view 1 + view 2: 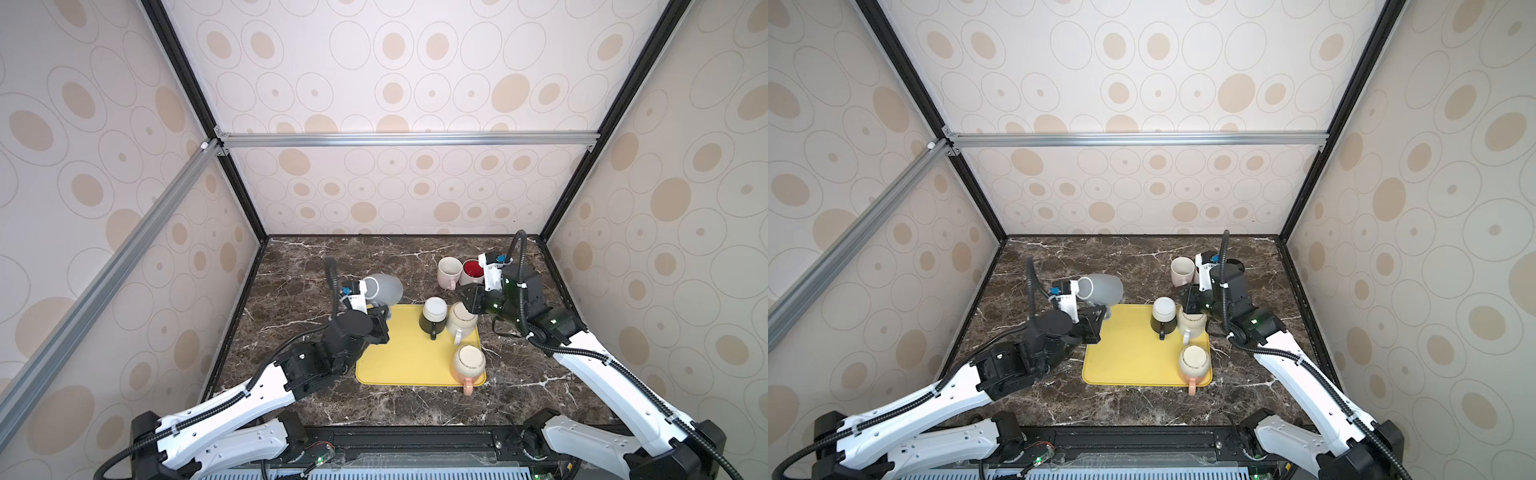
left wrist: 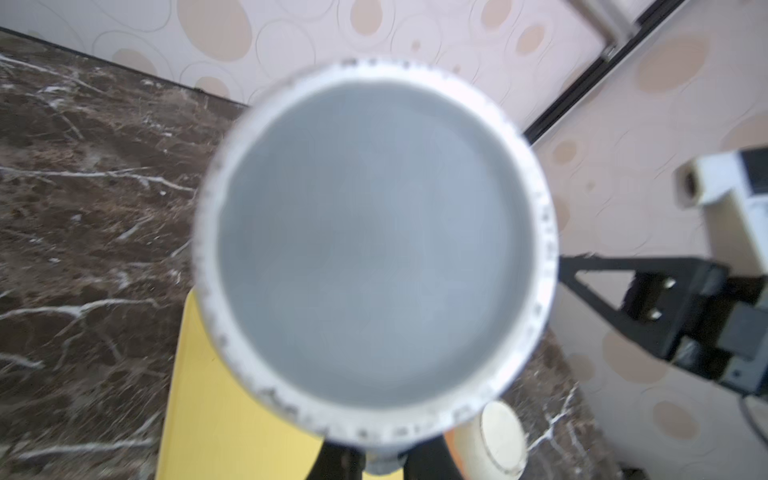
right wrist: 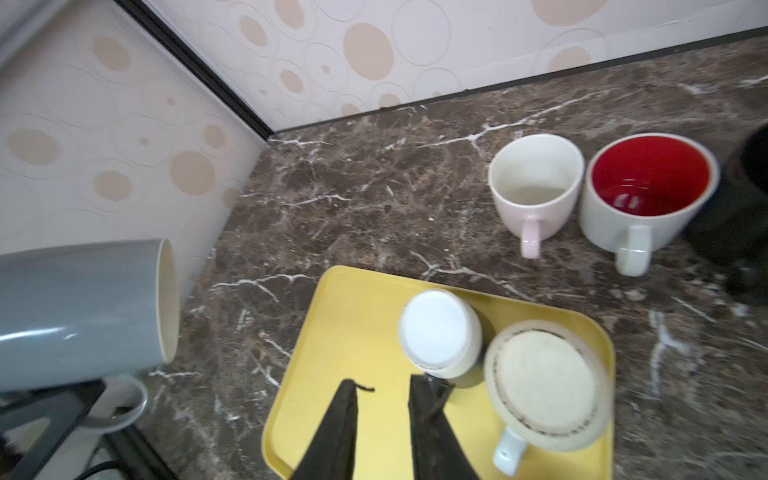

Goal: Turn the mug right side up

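Observation:
A grey mug (image 1: 384, 289) (image 1: 1102, 289) hangs on its side above the tray's far left corner. My left gripper (image 1: 380, 313) (image 2: 382, 465) is shut on its handle. The mug's flat base (image 2: 374, 241) faces the left wrist camera and fills that view. In the right wrist view the grey mug (image 3: 79, 307) shows side-on, its handle (image 3: 129, 399) underneath. My right gripper (image 1: 465, 301) (image 3: 384, 382) stands open over the yellow tray (image 1: 395, 357), with nothing between its fingers. One fingertip (image 3: 419, 384) is close to the handle of a dark mug.
Three mugs stand upside down on the yellow tray (image 3: 365, 316): a dark one (image 1: 434, 318), a cream one (image 1: 461, 320) and a speckled one with a pink handle (image 1: 469, 361). Upright behind it are a pink mug (image 3: 536, 187), a red-lined mug (image 3: 648, 191) and a black one (image 3: 744, 216).

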Controlling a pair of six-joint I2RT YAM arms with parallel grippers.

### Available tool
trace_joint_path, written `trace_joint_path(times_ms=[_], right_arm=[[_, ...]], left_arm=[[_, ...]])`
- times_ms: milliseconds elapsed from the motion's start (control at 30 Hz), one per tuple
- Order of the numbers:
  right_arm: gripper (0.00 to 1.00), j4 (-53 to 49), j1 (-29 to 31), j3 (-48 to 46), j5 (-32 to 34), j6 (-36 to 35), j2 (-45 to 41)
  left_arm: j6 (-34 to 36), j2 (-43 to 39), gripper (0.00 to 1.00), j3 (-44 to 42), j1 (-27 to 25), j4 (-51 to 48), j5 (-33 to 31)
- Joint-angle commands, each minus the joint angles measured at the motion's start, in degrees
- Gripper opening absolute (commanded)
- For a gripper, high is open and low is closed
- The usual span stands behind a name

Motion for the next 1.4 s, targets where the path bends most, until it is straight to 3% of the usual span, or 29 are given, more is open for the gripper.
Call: trace_joint_path(times_ms=[0, 133, 367, 567, 733, 933, 1367], right_arm=[[0.28, 11.45, 0.41, -1.64, -11.05, 7.41, 0.16], [0.33, 22.11, 0.29, -1.98, -18.26, 14.92, 2.83], [0.36, 38.24, -0.79, 0.03, -28.07, 25.81, 9.21], [0.44, 47.80, -2.88, 1.21, -32.40, 31.42, 12.19], [0.45, 54.74, -2.86, 2.88, -34.98, 35.49, 15.97], [0.44, 57.25, -2.79, 5.34, -35.74, 36.91, 18.68], [0.41, 46.53, -1.45, 8.37, -35.12, 31.27, 18.73]], left_arm=[[2.61, -0.75, 0.00, -0.31, 2.59, 21.54, 8.68], [2.63, 1.45, 0.00, 0.98, 4.10, 28.56, 12.51], [-5.63, 8.73, 0.00, -0.12, 10.39, 46.29, 23.41], [-14.58, 15.10, 0.00, -1.14, 15.08, 61.77, 28.93], [-19.18, 20.32, 0.00, 0.64, 16.89, 67.98, 32.56], [-22.70, 23.76, 0.00, 1.58, 17.68, 72.91, 34.61], [-23.53, 23.69, 0.00, 0.84, 18.27, 75.04, 34.97]])
